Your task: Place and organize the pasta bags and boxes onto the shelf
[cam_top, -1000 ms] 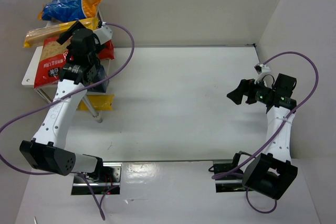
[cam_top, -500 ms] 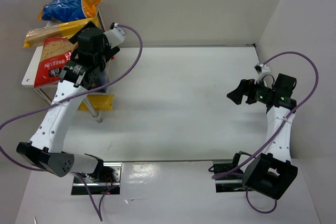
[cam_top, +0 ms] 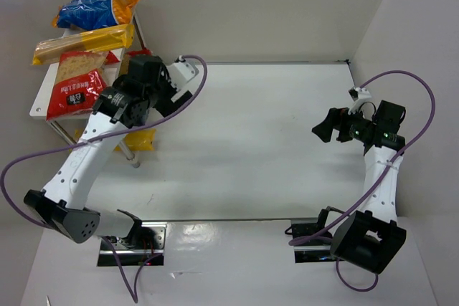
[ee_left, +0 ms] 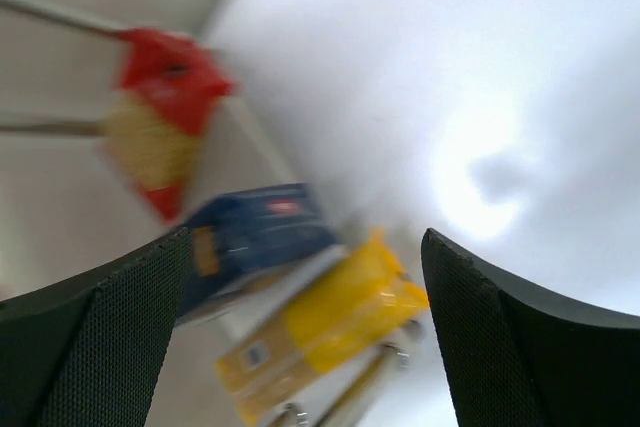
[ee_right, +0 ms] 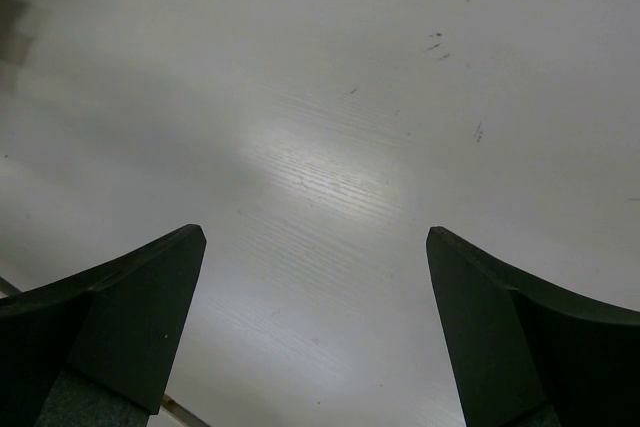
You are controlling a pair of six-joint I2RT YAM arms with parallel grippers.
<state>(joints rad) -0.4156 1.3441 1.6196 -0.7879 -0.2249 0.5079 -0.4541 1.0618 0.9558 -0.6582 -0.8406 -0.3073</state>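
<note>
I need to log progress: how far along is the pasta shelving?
Done: the blue-and-orange bag, long yellow spaghetti bag and clear bag with red label lie on the shelf's white top board; a small red pack, blue pack and yellow pack appear on tiers below. In hand: nothing; left gripper and right gripper are open, empty. Left: maybe tidying; no pack shows on the table.

Shelf [cam_top: 44,94]: one
Large bags: three – blue-and-orange bag [cam_top: 97,8], long yellow spaghetti bag [cam_top: 82,42], clear bag with red label [cam_top: 75,84]
Small packs: three – red pack [ee_left: 165,112], blue pack [ee_left: 255,237], yellow pack [ee_left: 320,332]
Hands: two – left hand [ee_left: 305,277], right hand [ee_right: 315,237]
</note>
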